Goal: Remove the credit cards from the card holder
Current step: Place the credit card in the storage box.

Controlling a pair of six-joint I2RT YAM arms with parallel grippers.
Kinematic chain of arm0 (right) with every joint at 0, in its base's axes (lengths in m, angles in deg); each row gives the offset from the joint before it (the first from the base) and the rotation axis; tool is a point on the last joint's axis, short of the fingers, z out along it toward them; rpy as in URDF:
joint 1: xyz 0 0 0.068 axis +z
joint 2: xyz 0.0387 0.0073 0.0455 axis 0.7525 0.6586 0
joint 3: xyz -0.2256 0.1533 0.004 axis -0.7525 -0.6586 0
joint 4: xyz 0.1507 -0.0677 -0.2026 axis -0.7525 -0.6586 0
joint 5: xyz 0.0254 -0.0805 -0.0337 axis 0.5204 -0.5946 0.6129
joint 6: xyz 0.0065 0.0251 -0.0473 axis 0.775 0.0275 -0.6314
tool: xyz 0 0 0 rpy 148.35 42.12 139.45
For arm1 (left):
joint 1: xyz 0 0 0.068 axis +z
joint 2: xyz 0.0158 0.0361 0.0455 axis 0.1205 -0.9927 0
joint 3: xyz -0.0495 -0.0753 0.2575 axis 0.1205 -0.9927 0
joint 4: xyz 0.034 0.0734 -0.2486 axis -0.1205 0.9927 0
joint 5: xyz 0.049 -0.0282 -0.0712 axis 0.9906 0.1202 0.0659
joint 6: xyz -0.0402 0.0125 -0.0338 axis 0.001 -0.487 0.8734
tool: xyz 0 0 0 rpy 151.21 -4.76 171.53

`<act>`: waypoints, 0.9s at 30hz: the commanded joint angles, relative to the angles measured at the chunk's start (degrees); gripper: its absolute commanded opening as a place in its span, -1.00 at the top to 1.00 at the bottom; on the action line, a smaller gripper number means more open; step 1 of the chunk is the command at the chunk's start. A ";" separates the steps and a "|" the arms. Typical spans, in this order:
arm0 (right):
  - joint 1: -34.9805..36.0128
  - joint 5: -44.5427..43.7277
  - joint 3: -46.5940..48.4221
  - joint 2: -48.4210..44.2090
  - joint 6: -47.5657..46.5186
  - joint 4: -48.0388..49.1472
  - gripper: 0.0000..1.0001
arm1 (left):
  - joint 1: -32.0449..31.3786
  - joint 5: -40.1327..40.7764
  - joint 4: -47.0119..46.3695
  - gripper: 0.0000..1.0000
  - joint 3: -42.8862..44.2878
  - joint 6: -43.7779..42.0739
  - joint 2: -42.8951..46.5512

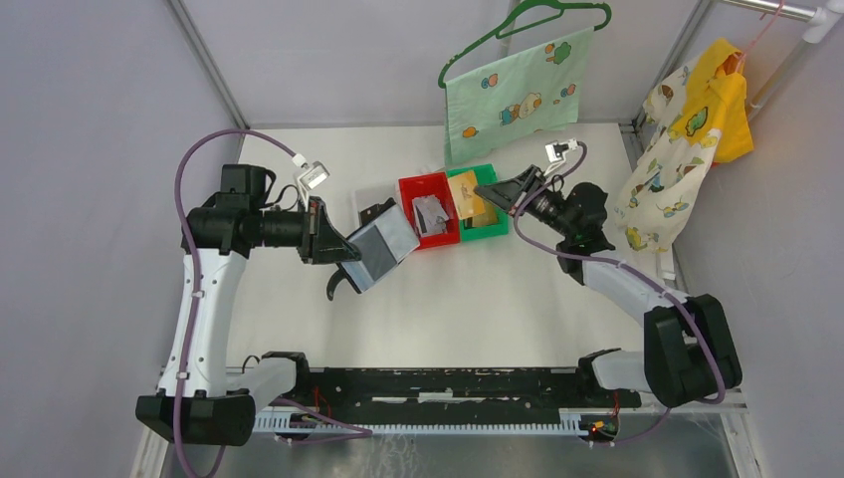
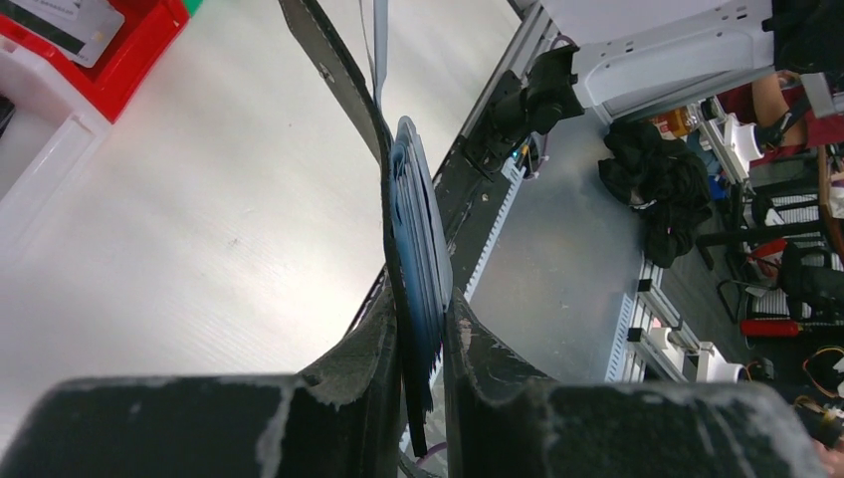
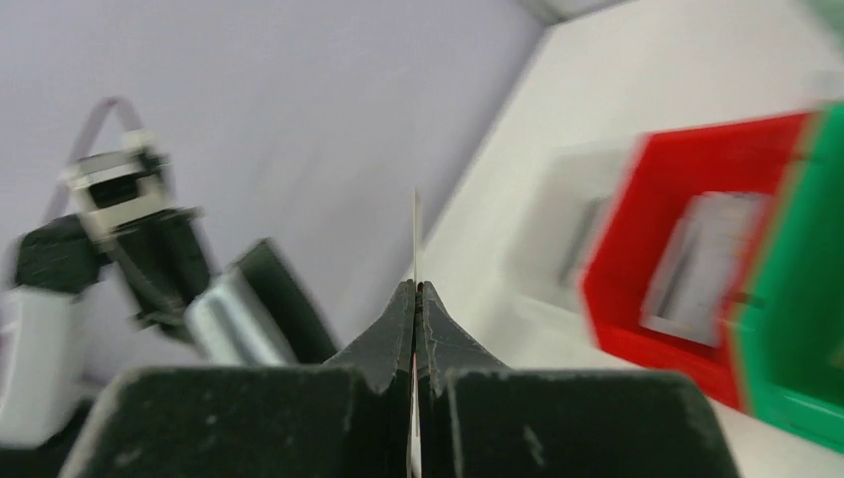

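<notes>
Two arms share the job above a white desk (image 1: pixel 448 309). The left jaws are clamped on one edge of the black holder (image 1: pixel 383 249), which hangs open in the air just beside the red bin (image 1: pixel 423 182), its grey-blue lining facing up. The right jaws are shut on a tan-gold card (image 1: pixel 464 191), held over the line where the red bin meets the green bin (image 1: pixel 485 234). From the right wrist that card (image 3: pixel 416 224) shows only as a thin edge rising between the closed jaws.

Whitish-grey cards (image 1: pixel 431 215) lie in the red bin, so part of the emptying looks done. A tan shape shows in the green bin under the held card, too hidden to name. The held card appears bound for one of the bins and is not yet released.

From the left wrist, the holder (image 2: pixel 418 249) shows stacked layers along its edge. Whether these are pockets or more cards cannot be told, so how many are left to draw out is uncertain. On this showing the task is well under way but not shown finished.
</notes>
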 commanded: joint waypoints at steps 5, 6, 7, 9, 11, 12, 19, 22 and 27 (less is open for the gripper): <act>-4.93 -15.33 8.16 2.33 -29.45 -35.90 1.00 | 0.29 3.87 2.15 0.96 6.39 -3.06 -2.29; -4.94 -16.93 9.72 3.99 -31.02 -36.89 1.00 | 0.29 4.21 3.61 0.97 7.41 -4.45 -2.90; -4.95 -18.77 11.26 5.49 -32.64 -38.43 1.00 | 0.27 4.49 5.01 0.96 8.35 -5.74 -3.45; -4.96 -20.26 13.59 8.79 -33.41 -38.69 1.00 | 0.31 5.09 6.50 0.96 9.66 -6.93 -4.23; -4.92 -21.18 14.93 11.47 -33.45 -38.04 1.00 | 0.27 5.30 7.26 0.96 10.49 -7.35 -4.61; -4.89 -21.62 15.38 12.91 -33.50 -37.50 1.00 | 0.29 5.14 7.79 0.96 10.85 -7.81 -4.85; -3.59 -25.14 20.12 19.45 -34.92 -36.77 1.00 | 0.29 5.11 9.24 0.96 12.19 -9.08 -6.03; -2.52 -25.57 22.30 21.57 -34.48 -37.17 1.00 | 0.29 4.60 9.70 0.96 12.44 -9.92 -6.33; -0.83 -25.76 21.85 24.26 -33.36 -34.89 1.00 | 0.30 2.03 9.71 0.97 12.04 -11.18 -6.34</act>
